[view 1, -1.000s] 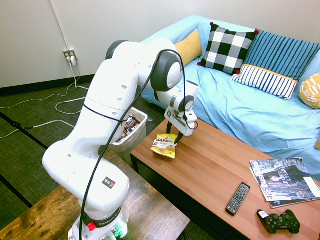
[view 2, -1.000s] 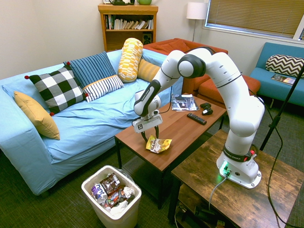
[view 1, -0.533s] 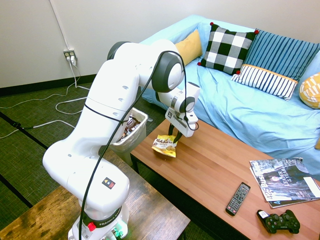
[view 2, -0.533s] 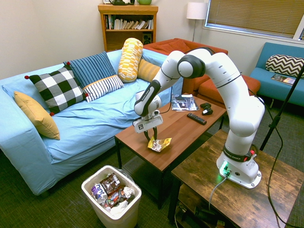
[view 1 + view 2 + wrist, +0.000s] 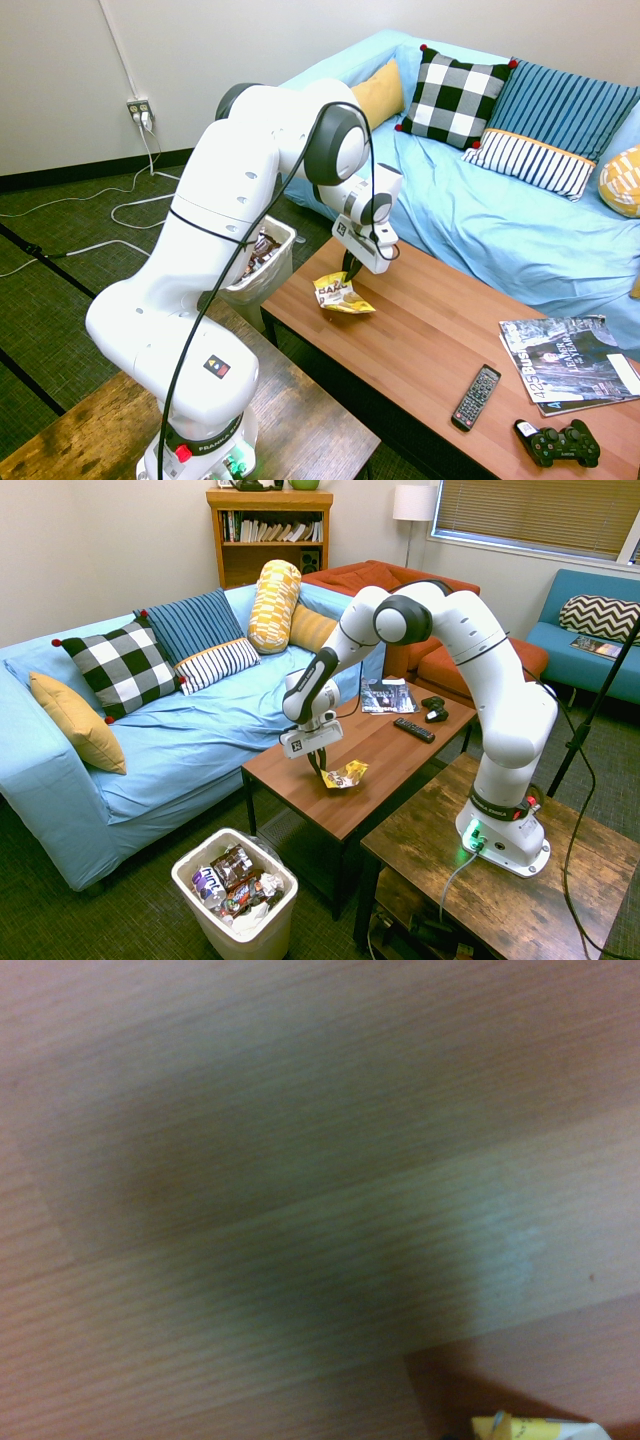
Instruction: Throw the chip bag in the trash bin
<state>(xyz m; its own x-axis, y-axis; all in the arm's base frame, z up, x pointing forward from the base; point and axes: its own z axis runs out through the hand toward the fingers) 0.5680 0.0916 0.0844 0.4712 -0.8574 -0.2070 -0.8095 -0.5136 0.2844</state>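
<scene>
The chip bag [image 5: 343, 295], small, yellow and crinkly, lies tilted near the corner of the wooden coffee table [image 5: 440, 330] closest to the bin. My gripper [image 5: 347, 279] points down at it, shut on the bag's upper edge. From the other side the chip bag [image 5: 347, 775] juts out to the right of the gripper [image 5: 322, 768]. A yellow corner of the chip bag [image 5: 530, 1428] shows in the wrist view over blurred wood. The white trash bin [image 5: 225, 935] stands on the floor off the table's end, holding several wrappers. The trash bin [image 5: 272, 268] is partly hidden behind my arm.
A remote [image 5: 476, 396], a black game controller [image 5: 557, 444] and a magazine [image 5: 565, 362] lie at the table's far end. A blue sofa [image 5: 190, 730] with several pillows runs along the table's long side. Carpet floor surrounds the bin.
The fingers have closed from wide open onto the chip bag. The bag has turned and shifted a little on the table.
</scene>
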